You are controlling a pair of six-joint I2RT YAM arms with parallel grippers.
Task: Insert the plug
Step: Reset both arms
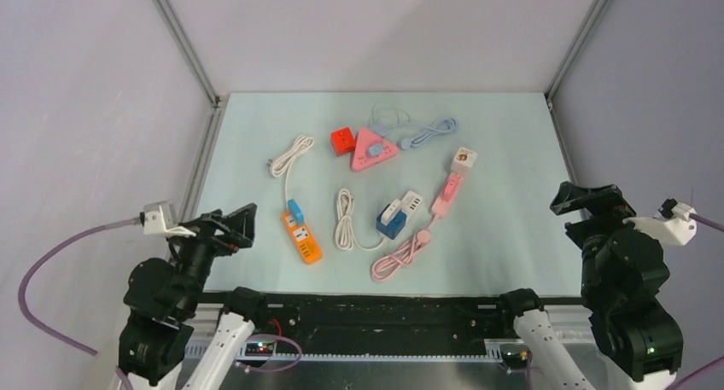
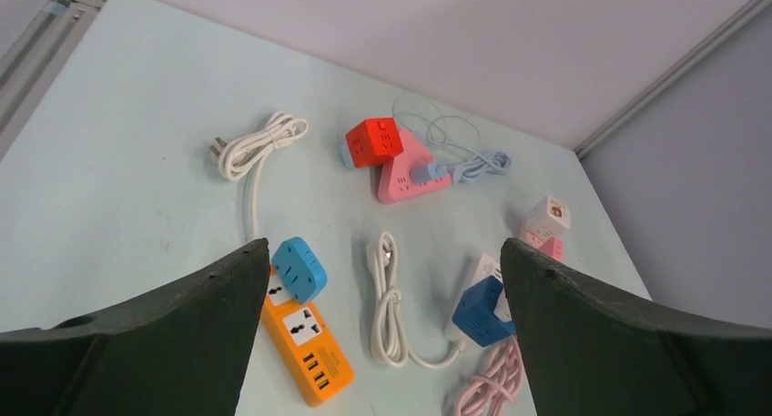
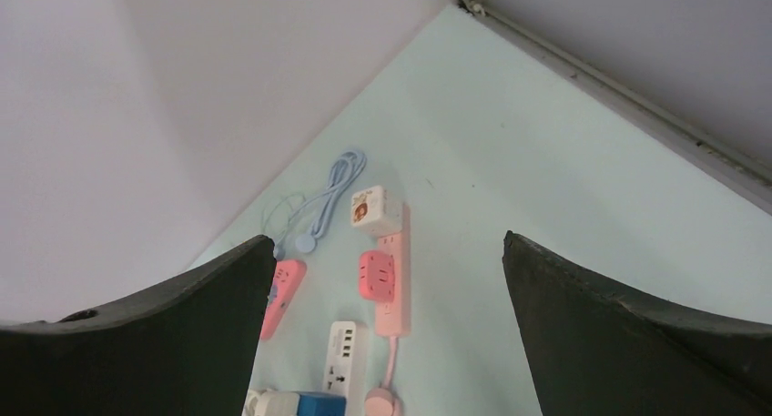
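While left end effector point(image 1: 242, 226) and right end effector point(image 1: 584, 199) gape empty, orange strip point(image 1: 304, 241) lettering is illegible.

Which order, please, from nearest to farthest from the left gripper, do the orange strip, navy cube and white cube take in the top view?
1. Orange strip: just right of the left gripper, on the table's near left.
2. Navy cube: mid-table, towards the near edge.
3. White cube: far right, at the pink strip's far end.
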